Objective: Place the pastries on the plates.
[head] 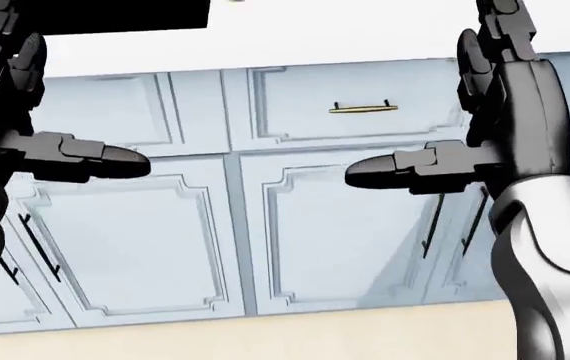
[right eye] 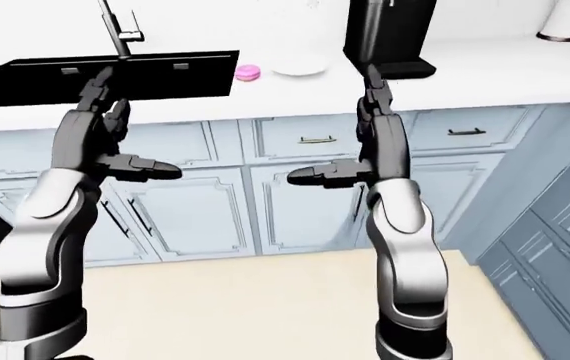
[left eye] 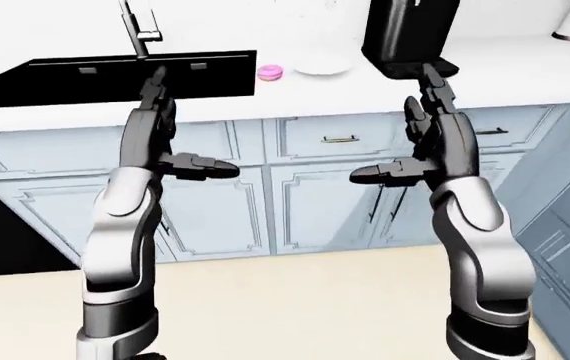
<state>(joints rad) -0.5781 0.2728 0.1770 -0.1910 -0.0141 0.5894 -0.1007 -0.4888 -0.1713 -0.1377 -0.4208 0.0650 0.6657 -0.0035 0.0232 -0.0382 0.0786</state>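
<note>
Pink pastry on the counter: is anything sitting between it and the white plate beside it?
Nothing visible. The pink pastry lies on the white counter, just left of the white plate, with bare counter between them. The black sink is on its other side.

You've got a black rectangular sink [left eye: 115,75] w/ a thin metal faucet [left eye: 137,26] top left on the white countertop [left eye: 295,94], a tall black appliance [left eye: 405,34] to its right, pale blue panelled cabinets [left eye: 315,202] w/ a brass drawer handle [head: 362,108] below, beige floor [left eye: 295,307] underneath.
</note>
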